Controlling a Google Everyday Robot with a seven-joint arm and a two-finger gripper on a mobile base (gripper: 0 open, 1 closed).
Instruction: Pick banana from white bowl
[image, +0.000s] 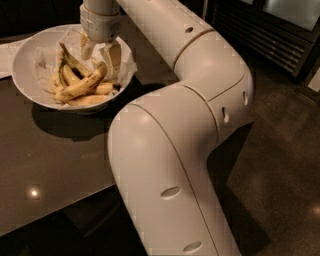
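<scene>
Your arm (175, 150) fills most of the view, folding up from the lower right and reaching back over the dark desk (50, 165) to the white bowl (22, 65) at the upper left. The bowl rests on the desk, lined with crinkled paper (126, 70). It holds a bunch (67, 75) joined at a dark stem and the loose banana (82, 86), which lies slantwise across the heap with its upper end rising toward the right. The tool (100, 54) hangs inside the bowl on its right side, pointing down, its fingers (114, 56) spread wide and holding nothing, with the banana's upper end just beneath the gap. I'd judge three risks from here. If you close this near the end, the banana may swing or slip out as it lifts, so aim nearer its middle. The right finger stands close against the paper, and pinching it would drag the lining and the fruit up with it. The banana also touches the bunch — a low descent could catch a neighbour or bruise soft fruit.
</scene>
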